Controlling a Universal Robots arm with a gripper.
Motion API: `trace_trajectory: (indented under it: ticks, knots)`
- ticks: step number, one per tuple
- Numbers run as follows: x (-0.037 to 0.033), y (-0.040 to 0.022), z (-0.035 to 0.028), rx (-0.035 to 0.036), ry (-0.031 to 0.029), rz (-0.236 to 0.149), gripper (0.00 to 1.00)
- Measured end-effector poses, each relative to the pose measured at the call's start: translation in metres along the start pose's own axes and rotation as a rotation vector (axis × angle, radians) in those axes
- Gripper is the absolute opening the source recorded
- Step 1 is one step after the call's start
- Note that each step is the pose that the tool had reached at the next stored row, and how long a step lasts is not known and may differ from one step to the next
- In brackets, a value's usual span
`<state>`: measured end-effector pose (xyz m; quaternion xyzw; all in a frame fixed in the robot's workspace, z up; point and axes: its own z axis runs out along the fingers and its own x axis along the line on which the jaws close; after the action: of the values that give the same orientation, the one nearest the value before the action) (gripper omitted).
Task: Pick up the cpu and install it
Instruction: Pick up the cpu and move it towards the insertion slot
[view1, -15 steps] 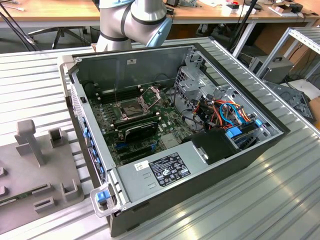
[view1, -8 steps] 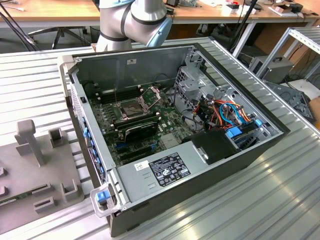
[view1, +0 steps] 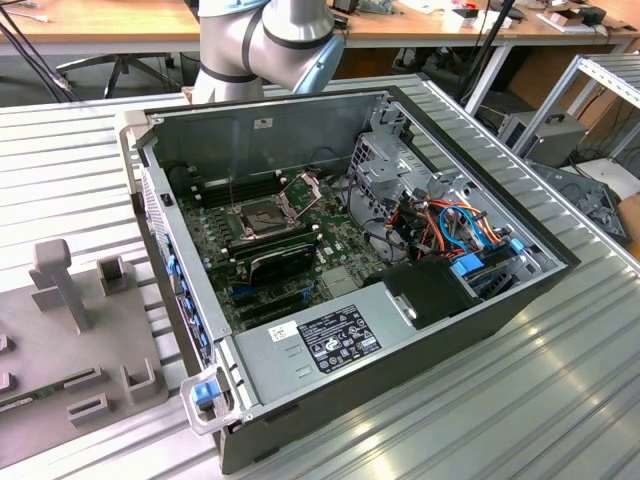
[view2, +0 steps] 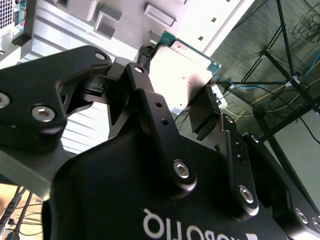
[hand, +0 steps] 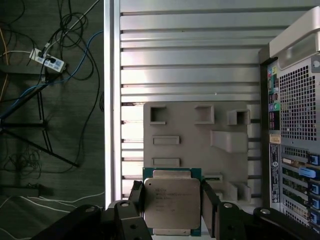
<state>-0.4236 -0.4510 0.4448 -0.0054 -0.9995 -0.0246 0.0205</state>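
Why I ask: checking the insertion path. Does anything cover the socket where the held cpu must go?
Nothing visible does. The end effector is shut on the cpu; in the exterior view the computer case lies open, and the socket is uncovered, its hinged frame raised.

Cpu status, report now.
Tool shut on the cpu. Cpu held clear of the grey tray, outside the computer case. Socket looks open, nothing on it.

We find the open computer case (view1: 450, 345) lying on the worktop (view1: 560, 420), with the fixture plate (view1: 110, 335) beside it on the exterior view's left. The motherboard (view1: 300, 255) lies inside the case, and the socket (view1: 262, 218) sits on it. In the first wrist view the cpu (hand: 171, 203) is gripped between the fingers (hand: 209, 200), above that plate.
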Motion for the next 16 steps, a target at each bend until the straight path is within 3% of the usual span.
trace_trajectory:
  ticks: [16]
  knots:
    - [-0.0182, 0.0002, -0.0008, 0.0001, 0.0001, 0.0, 0.55]
